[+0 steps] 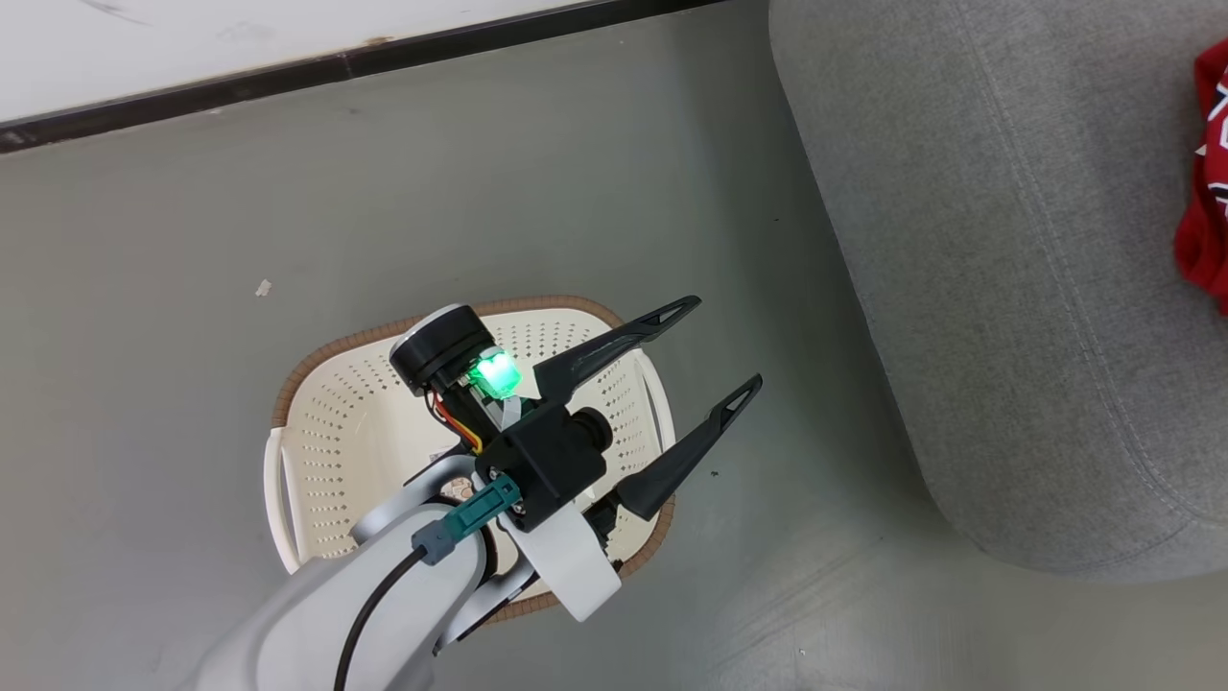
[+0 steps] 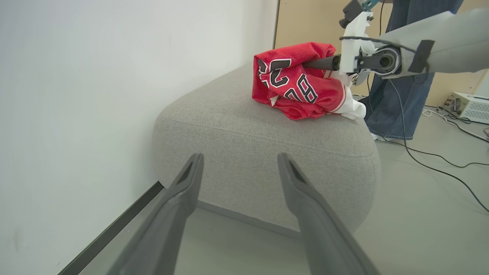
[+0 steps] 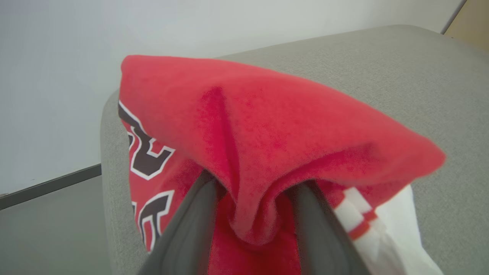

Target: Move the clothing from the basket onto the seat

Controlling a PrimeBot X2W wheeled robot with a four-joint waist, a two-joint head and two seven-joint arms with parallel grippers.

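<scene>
The clothing (image 2: 298,86), a red jersey with black-and-white numbers and white trim, lies bunched on the grey seat (image 2: 267,152); its edge shows at the right of the head view (image 1: 1211,173). My right gripper (image 3: 254,183) reaches into the heap. Its two dark fingers (image 3: 191,225) stand apart, a loose fold of red cloth sags between them, and the tips are hidden under the fabric. My left gripper (image 1: 726,344) hovers open and holding nothing over the cream basket (image 1: 288,451), pointing toward the seat (image 1: 1007,240). The part of the basket's inside that I can see holds no clothing.
A white wall with a dark skirting (image 1: 288,72) runs behind the basket. A person's legs in jeans (image 2: 397,95) stand beside the seat's far end. Black cables (image 2: 439,164) trail over the grey floor, and a pale box (image 2: 470,107) sits at the far right.
</scene>
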